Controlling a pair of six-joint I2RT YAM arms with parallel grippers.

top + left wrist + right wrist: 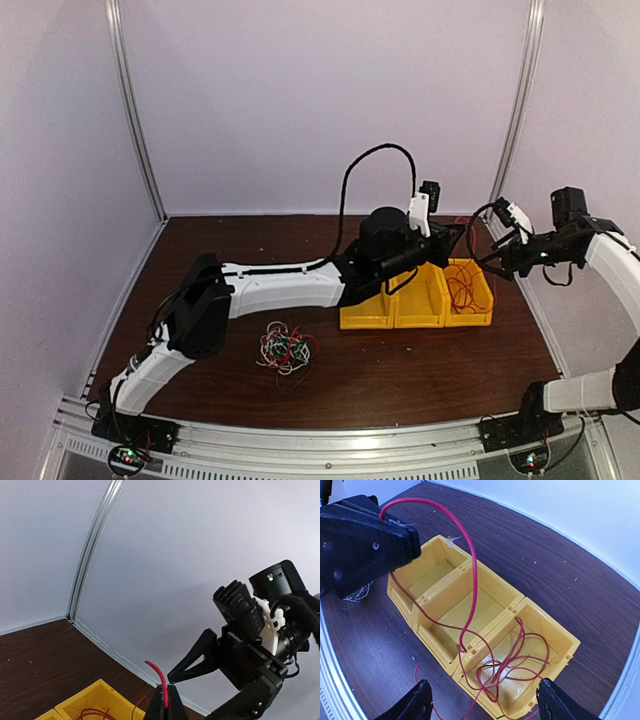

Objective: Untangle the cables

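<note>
The worktop (400, 375) is dark reddish-brown wood. The three bins (368, 320) near its far right edge are plain yellow. The loose cable (472, 570) is bright red; the tangle (285, 350) toward the near edge mixes red, white and black strands. The left arm (280, 288) and right arm (615, 260) are white and black.

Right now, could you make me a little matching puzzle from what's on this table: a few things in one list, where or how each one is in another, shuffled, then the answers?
Things
1. left tool
2. right tool
3. tangled bundle of cables
4. yellow bin furthest right in the top view

Place or state
A. has loose red cables lying in it
B. open, holding nothing
C. shut on a red cable
D. lying on the table, in front of the left arm

Pairs: 1-C, 2-B, 3-D, 4-A
</note>
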